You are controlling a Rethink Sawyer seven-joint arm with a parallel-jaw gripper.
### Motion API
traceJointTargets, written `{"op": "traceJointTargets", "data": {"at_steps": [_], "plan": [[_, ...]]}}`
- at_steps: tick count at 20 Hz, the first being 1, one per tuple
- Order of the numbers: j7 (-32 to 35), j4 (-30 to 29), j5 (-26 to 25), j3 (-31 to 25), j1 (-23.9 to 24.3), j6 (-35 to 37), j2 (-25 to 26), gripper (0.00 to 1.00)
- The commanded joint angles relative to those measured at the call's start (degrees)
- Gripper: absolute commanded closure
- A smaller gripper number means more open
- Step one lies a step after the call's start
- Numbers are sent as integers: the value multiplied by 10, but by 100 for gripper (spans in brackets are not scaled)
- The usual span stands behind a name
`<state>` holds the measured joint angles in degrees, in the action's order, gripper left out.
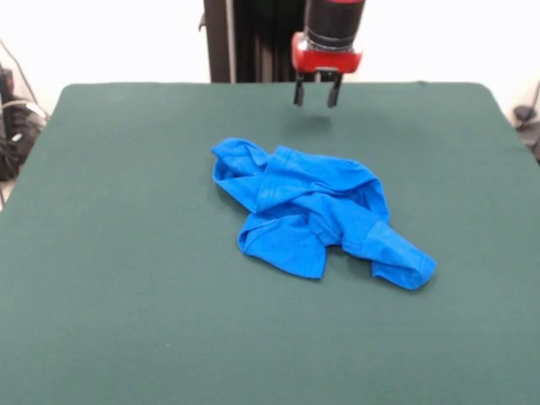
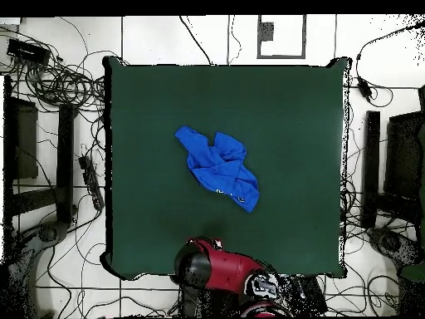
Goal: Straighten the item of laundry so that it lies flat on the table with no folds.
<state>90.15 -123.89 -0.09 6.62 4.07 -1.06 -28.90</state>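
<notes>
End effector (image 1: 317,94): mine, fingers apart, empty, hung above the tabletop (image 1: 126,253) behind the laundry. T-shirt (image 1: 312,211): crumpled mid-tabletop; judged light, limp; best pinched at the protruding sleeve hem.

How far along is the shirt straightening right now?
Nothing looks done yet: the T-shirt lies crumpled in overlapping folds mid-table. Nothing is in hand; the gripper hangs open and empty above the table's far side, clear of the cloth. All the spreading remains.
</notes>
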Motion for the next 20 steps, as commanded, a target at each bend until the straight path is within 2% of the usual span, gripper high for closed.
{"op": "traceJointTargets", "data": {"at_steps": [1, 5, 13, 15, 18, 20], "plan": [[137, 84, 81, -44, -6, 63, -45, 0], [158, 62, 111, -54, -2, 72, -68, 0], [143, 58, 138, -18, -32, 128, -117, 0], [149, 53, 147, -22, -31, 117, -123, 0], [169, 46, 171, -28, -29, 81, -97, 0], [197, 36, 193, -47, -17, 31, -64, 0]]}}
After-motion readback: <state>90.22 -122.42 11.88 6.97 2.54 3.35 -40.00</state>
